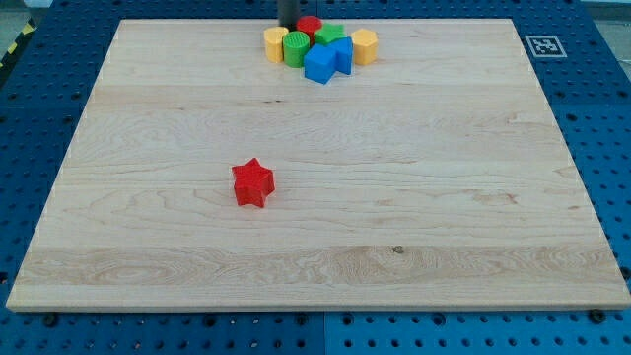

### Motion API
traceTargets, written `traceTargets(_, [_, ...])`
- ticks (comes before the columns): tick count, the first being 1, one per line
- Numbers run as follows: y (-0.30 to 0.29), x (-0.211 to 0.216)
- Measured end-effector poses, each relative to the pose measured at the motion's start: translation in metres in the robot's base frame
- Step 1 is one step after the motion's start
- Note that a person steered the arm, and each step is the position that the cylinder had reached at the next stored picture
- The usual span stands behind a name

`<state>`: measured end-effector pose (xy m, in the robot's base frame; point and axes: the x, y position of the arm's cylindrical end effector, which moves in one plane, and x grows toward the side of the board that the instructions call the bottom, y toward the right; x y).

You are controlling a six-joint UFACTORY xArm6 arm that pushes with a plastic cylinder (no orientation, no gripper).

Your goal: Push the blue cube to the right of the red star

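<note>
Up top, my tip [290, 26] sits behind the cluster holding the blue cube [319, 65], well apart from the red star [252, 182] on the wooden worktop [444, 197]; the gripper's dark tip shows.

Red star [252, 182] well apart from blue cube [319, 64]

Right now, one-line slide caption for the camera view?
My tip behind the top cluster holding the blue cube; red star alone mid-board.

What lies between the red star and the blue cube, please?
Only bare wooden board in the camera view separates the red star from the blue cube.
</note>
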<state>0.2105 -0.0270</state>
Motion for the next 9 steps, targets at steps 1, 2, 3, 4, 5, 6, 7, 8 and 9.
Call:
traceTargets(1, [0.006, 0.02])
traceTargets(2, [0.009, 0.042])
traceTargets(3, [0.032, 0.058])
traceTargets(4, [0.04, 0.084])
traceTargets(5, [0.055, 0.108])
traceTargets(6, [0.061, 0.117])
traceTargets(7, [0.058, 0.103])
traceTargets(8, [0.038, 0.09])
traceTargets(9, [0.026, 0.099])
